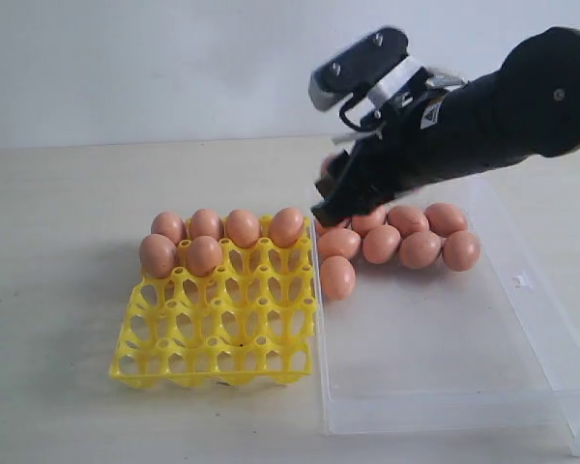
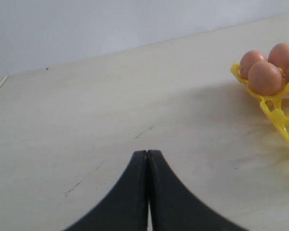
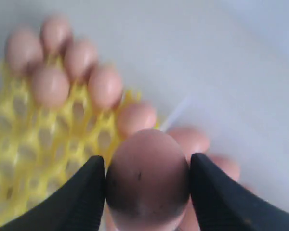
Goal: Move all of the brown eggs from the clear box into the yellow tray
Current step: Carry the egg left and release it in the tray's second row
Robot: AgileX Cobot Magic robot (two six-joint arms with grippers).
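Currently the right gripper is clamped on one smooth orange-brown oval egg, its black fingers pressing opposite flanks. The side grip looks sensible, since the rounded shell seats between the pads and its underside is free to drop into a cup.

In the exterior view the arm hangs over the seam where the bright yellow lattice plastic egg tray meets the shallow clear plastic box. The held egg is mostly hidden behind the gripper there, so its height is unclear. It is probably well above the box's far left end.

Tray contents are six seated eggs, four along the far row and two in the next row at the left. That fill order leaves the nearer cups open for the arm.

About eight loose eggs are visible in the box, clustered at the far end beside the tray, touching one another.

The left gripper is fully closed and empty, well above the pale table, well to the left of the tray. It appears parked clear of the work.

Judgement: transfer step in hand, task under half done.
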